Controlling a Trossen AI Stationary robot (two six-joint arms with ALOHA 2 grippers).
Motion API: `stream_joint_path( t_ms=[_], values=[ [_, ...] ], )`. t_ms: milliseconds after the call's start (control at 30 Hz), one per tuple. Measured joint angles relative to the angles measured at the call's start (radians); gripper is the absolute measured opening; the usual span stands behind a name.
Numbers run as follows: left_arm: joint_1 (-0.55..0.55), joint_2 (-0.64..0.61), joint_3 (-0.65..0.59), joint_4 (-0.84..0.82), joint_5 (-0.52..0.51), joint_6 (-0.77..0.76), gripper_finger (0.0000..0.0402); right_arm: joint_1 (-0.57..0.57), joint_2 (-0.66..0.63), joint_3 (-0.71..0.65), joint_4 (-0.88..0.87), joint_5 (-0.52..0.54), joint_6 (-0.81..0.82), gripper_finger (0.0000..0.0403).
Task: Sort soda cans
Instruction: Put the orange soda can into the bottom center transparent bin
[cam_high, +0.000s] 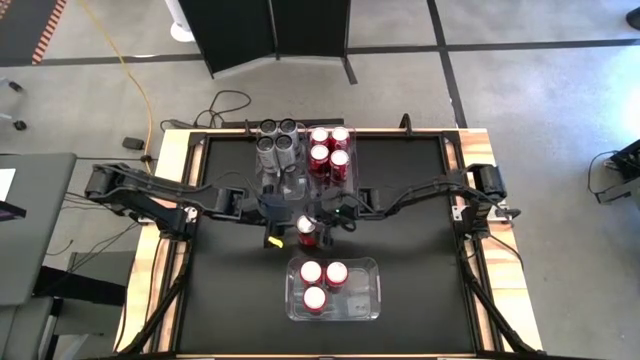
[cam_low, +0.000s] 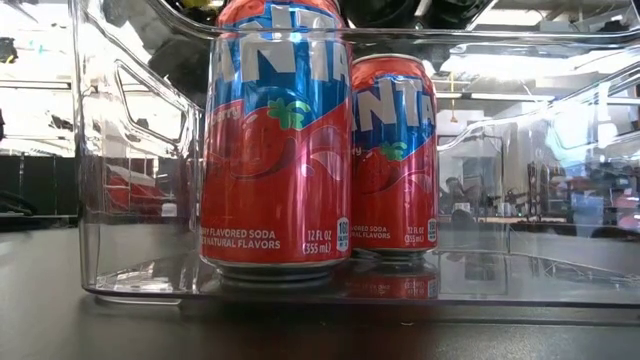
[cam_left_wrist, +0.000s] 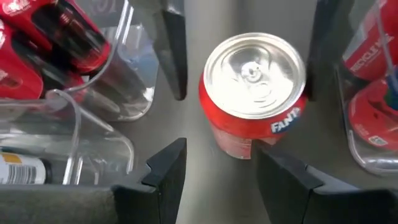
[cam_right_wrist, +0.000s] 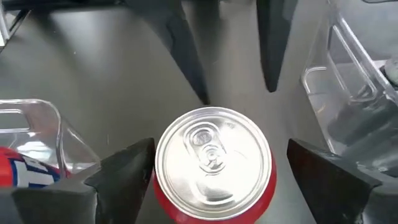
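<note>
High view: both arms meet at the middle of the black counter, over one loose red can.
Open room: bare counter lies left and right of the near bin; the light wooden border rims the surface.
Loose can: upright on the counter between the far bins and the near bin, apart from both; red body, silver top with pull tab, white lettering on the side.
Right gripper: its fingers stand apart, one on each side of the loose can, with gaps showing to the can.
Left gripper: fingers partly open, just beside the same can, clamped on nothing.
Near bin: clear plastic, three red cans upright in its left part, right part bare.
Far bins: silver cans in the left one, red cans in back in the right one, side by side at the far edge.
Low view: through the clear wall, tall red cans with blue bands and a strawberry picture.
</note>
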Motion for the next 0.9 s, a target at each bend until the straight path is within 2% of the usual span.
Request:
stream_joint_path(
  t_ms=[367,467,633,800,900],
  values=[
    [0.007,0.005,0.000,0.044,-0.001,-0.022,0.0174,0.007,0.034,-0.001,-0.009,-0.003,0.083,0.0374],
    [0.007,0.005,0.000,0.048,-0.004,-0.021,0.0174,0.005,0.034,-0.001,-0.008,0.000,0.105,0.0348],
    [0.007,0.005,0.000,0.044,-0.007,-0.047,0.0174,0.005,0.034,-0.001,0.003,0.001,0.103,0.0275],
    [0.007,0.000,-0.003,0.062,-0.004,-0.182,0.0174,0.011,0.029,-0.001,-0.005,0.014,0.105,0.0271],
    [0.007,-0.020,0.014,0.035,-0.004,-0.197,0.0174,0.017,0.006,-0.002,-0.018,0.051,0.109,0.0271]
  ],
)
